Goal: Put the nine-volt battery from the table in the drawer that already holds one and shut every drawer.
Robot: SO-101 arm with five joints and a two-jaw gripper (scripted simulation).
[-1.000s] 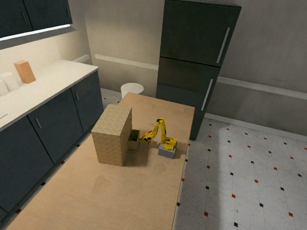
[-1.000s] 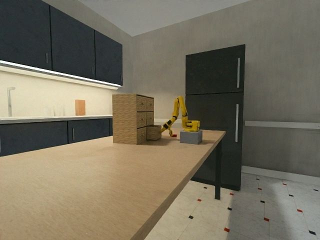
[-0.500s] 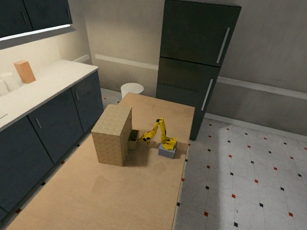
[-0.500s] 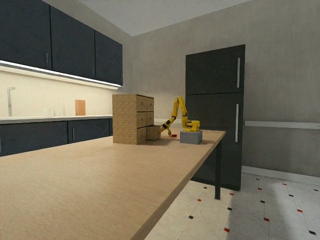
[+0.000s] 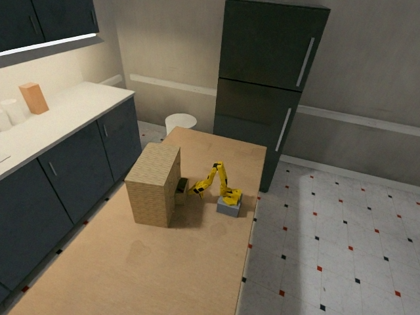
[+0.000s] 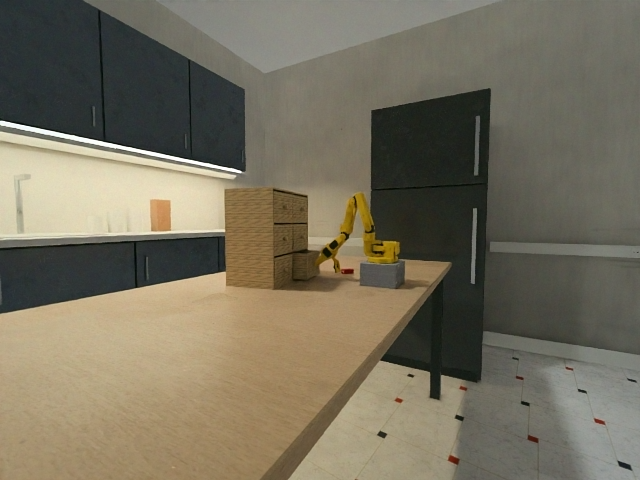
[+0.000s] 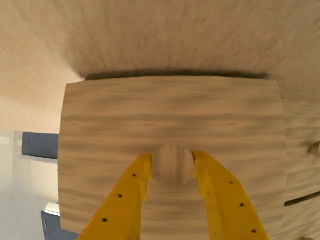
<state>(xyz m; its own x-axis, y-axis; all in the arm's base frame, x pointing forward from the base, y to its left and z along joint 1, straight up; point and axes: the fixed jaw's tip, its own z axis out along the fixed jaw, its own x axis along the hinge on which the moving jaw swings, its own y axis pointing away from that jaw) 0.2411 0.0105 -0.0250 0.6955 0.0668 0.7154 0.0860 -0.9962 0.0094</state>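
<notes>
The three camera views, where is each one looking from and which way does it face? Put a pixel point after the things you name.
Top: high above the table (image 5: 189,264), looking down at the drawer cabinet (image 5: 152,163) and fridge (image 5: 257,50); the whole yellow arm (image 5: 222,176) shows.
Exterior: just above table height, looking along the table at cabinet, arm and fridge; whole arm again.
Wrist: on the arm near the gripper (image 7: 172,157), facing a drawer front (image 7: 172,115); only the two jaws show.
Top and exterior share the cabinet, arm and fridge.

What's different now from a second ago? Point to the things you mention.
The open bottom drawer (image 5: 180,199) (image 6: 303,266) (image 7: 172,112) has slid slightly inward, toward the cabinet (image 5: 149,199) (image 6: 249,237), and the gripper (image 5: 189,192) (image 6: 319,262) (image 7: 172,161) has moved the same way. It is closed on the drawer's knob (image 7: 172,172); whether it already was, I can't tell. The red item (image 6: 346,271) stayed put.
</notes>
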